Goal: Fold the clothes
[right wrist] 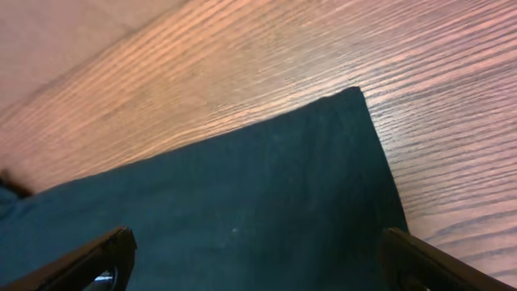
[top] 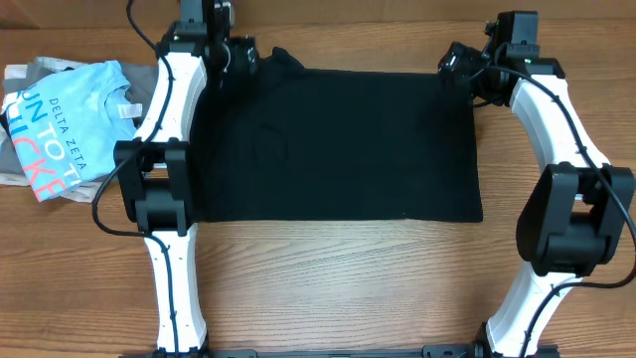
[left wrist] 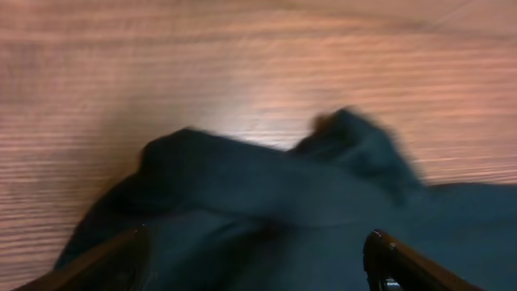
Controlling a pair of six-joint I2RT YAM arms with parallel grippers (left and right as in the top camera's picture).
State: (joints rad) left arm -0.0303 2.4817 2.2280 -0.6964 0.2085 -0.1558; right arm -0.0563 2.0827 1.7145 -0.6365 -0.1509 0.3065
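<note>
1. Left arm [top: 169, 199] and right arm [top: 571, 214]: white and black, rising from the near counter edge, one on either side of the garment.
2. Counter [top: 348, 288]: wood-grain surface carrying all items.
3. Black T-shirt [top: 338, 144]: spread flat mid-counter as a wide rectangle between the arms. Its far-left part is bunched and its far-right corner lies flat.
4. Light-blue T-shirt [top: 60, 134]: printed "DELTA ZETA", left of the left arm, lying on a grey shirt [top: 45, 70].
5. Left hand [left wrist: 258, 250]: fingers [left wrist: 105, 263] apart, over the bunched far-left fabric. The wrist view is blurred.
6. Right hand [right wrist: 258, 259]: fingers [right wrist: 97, 259] apart, over the far-right corner. Contact with the cloth cannot be told.
</note>
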